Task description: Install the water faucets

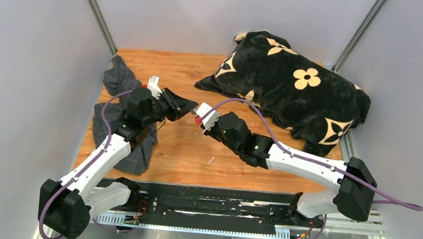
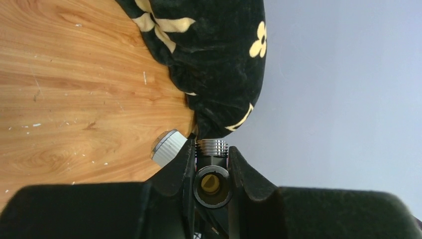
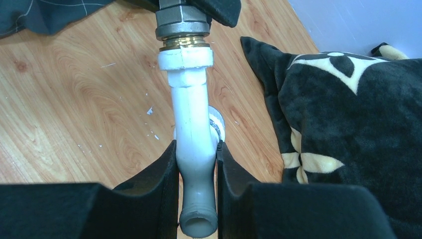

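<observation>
My left gripper (image 2: 211, 159) is shut on the grey metal T-shaped piece (image 2: 212, 175); its threaded end and open bore show between the fingers. My right gripper (image 3: 197, 167) is shut on the white tap body (image 3: 193, 134). In the right wrist view the white body's upper end meets the brass and grey metal fitting (image 3: 182, 25) held by the left gripper. In the top view both grippers meet over the middle of the wooden table, left gripper (image 1: 190, 108) against right gripper (image 1: 201, 116). The tap's white ribbed knob (image 2: 168, 148) shows beside the left fingers.
The black flowered cushion (image 1: 290, 88) lies at the back right, close to the right gripper. The grey checked cloth (image 1: 121, 113) lies at the left under the left arm. The wooden tabletop (image 1: 195, 158) is walled on both sides and the back.
</observation>
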